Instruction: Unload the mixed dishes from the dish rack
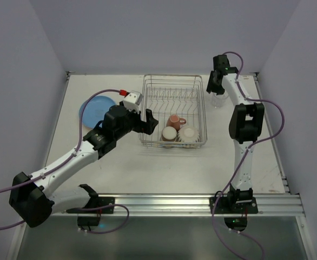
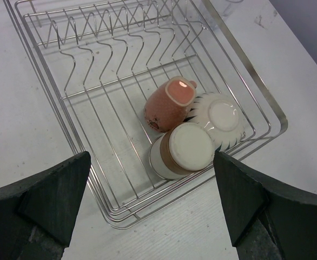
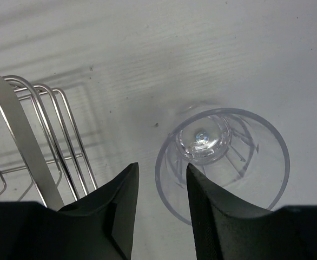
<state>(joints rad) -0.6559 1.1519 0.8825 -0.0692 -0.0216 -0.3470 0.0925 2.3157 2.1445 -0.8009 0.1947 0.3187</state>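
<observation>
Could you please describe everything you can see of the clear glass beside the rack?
The glass is a clear, empty tumbler with a thick round base and faint ribs up its wall. It stands upright, mouth up, on the white table, just right of the rack. The right pincer straddles its rack-side rim, one finger inside, one outside; contact cannot be told.

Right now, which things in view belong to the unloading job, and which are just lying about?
Job: rack; inside it, pink cup, brown cup, ribbed bowl; already out on the table, glass and blue plate.
Not job: only fixtures, namely the table itself and the arm rail. I see no stray loose items.
</observation>
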